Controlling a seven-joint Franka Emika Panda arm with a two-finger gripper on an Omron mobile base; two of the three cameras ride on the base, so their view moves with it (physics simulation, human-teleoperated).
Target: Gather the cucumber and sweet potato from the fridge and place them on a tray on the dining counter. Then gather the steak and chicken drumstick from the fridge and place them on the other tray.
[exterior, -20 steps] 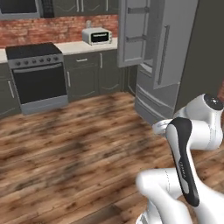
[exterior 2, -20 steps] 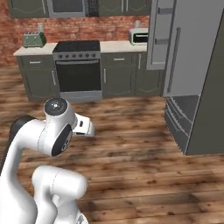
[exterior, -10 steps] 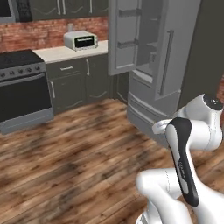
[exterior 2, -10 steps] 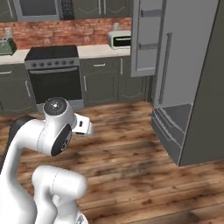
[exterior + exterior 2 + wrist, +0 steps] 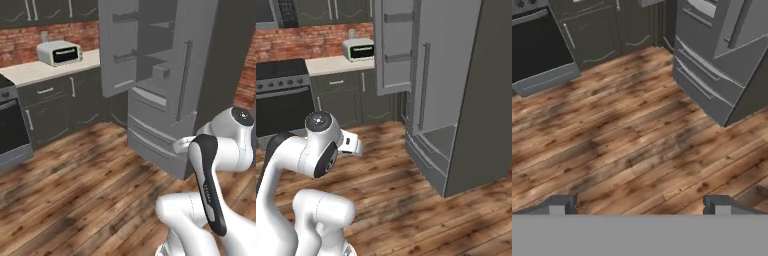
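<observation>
Kitchen floorboards are stretching out beneath the gripper (image 5: 639, 204), whose two dark fingertips are standing spread wide apart with nothing between them. Going left to right in the hand view: a dark oven (image 5: 539, 47) is sitting at ten o'clock, grey base cabinets (image 5: 599, 30) at twelve, and the lower drawers of the fridge (image 5: 722, 65) at two o'clock, well apart from the jaws.

In the left base view the white arm (image 5: 215, 200) is folded at four o'clock, a toaster oven (image 5: 60, 52) is resting on the counter at ten o'clock, and the fridge (image 5: 170, 85) is standing at one o'clock with both upper doors (image 5: 117, 50) swung open, showing shelves. Whether the cucumber, sweet potato, steak and drumstick are lying on those shelves cannot be told; they are presumably inside.

Judging from this, the open compartment is lying up and to the right of the downward-looking jaws, so the hand is needing to rise and turn toward two o'clock.
</observation>
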